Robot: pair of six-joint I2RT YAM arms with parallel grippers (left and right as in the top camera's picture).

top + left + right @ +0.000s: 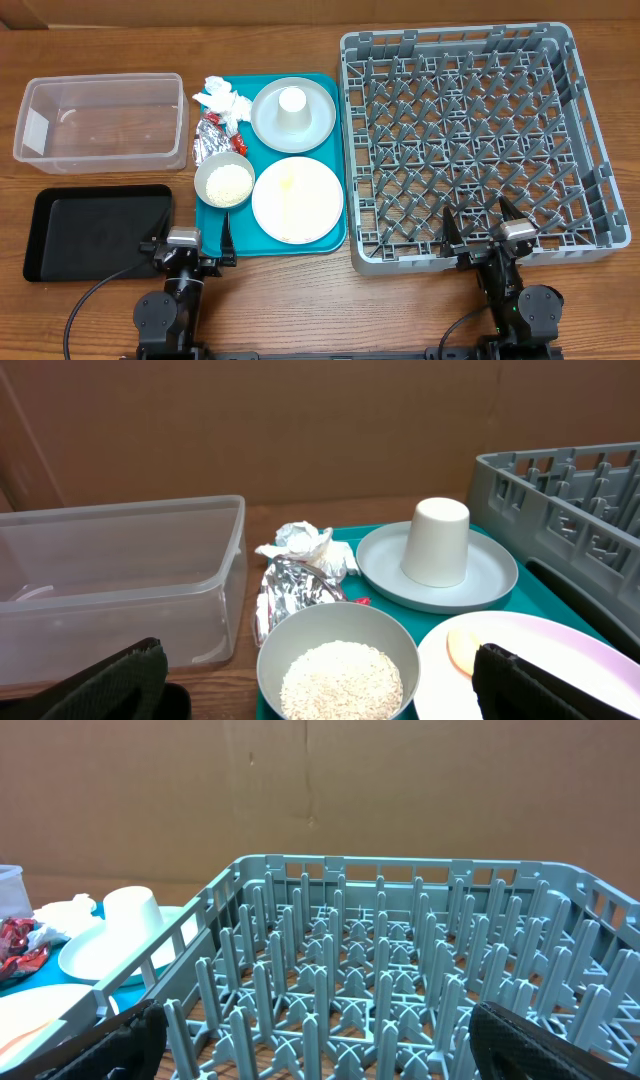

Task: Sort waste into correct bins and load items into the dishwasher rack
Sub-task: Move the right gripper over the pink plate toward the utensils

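Note:
On the teal tray [335,150] lie a crumpled white tissue [222,100], a silver foil wrapper with red bits [213,140], a whitish bowl [224,181] holding rice [342,682], a grey-green plate [293,125] with an upturned white cup [291,102], and a white plate [297,205] with a yellow utensil [462,650]. The clear tub [100,120] and black tray [95,232] sit at the left. The grey rack [455,40] is at the right. My left gripper [190,243] is open and empty just in front of the bowl. My right gripper [482,225] is open and empty over the rack's near edge.
A brown cardboard wall stands behind the table in both wrist views. The tub and black tray hold nothing. The rack's upright pegs [400,970] fill the space ahead of the right gripper. Bare wood lies along the front edge.

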